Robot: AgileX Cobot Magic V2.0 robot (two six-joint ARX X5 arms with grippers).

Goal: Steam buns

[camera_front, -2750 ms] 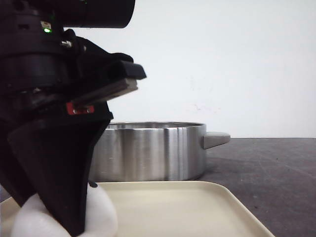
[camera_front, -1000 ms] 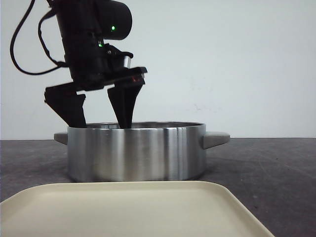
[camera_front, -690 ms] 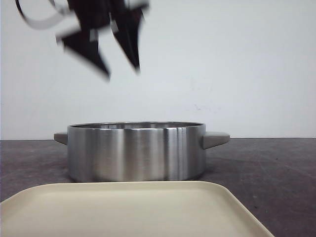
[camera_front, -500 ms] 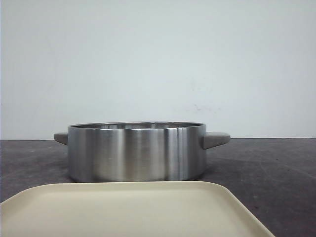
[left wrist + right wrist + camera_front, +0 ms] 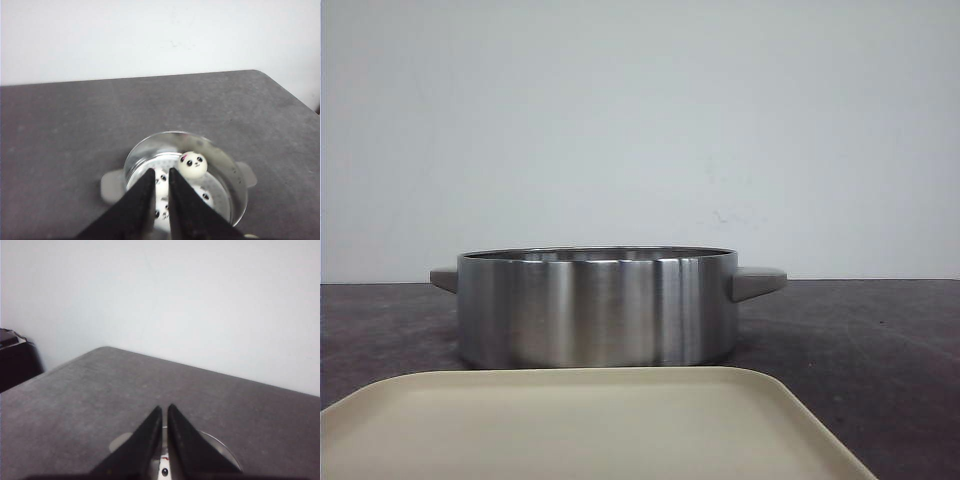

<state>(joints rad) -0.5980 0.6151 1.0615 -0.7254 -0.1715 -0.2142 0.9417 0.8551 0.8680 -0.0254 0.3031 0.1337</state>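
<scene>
A steel pot (image 5: 595,305) with two grey handles stands on the dark table behind a cream tray (image 5: 590,420). In the left wrist view the pot (image 5: 175,134) is seen from high above with the buns inside. One white panda-faced bun (image 5: 192,164) shows fully; others (image 5: 205,196) are partly hidden behind my fingers. My left gripper (image 5: 160,171) is high above the pot, shut and empty. My right gripper (image 5: 164,407) is also shut and empty, above the pot (image 5: 220,447). Neither gripper shows in the front view.
The cream tray holds nothing and lies at the table's near edge in front of the pot. Dark grey table surface (image 5: 60,125) runs all round the pot. A white wall stands behind. A dark object (image 5: 15,362) sits at the table's edge in the right wrist view.
My left gripper took a bun from the tray, stood open over the pot, then rose out of the front view. The pot and tray have not moved.
</scene>
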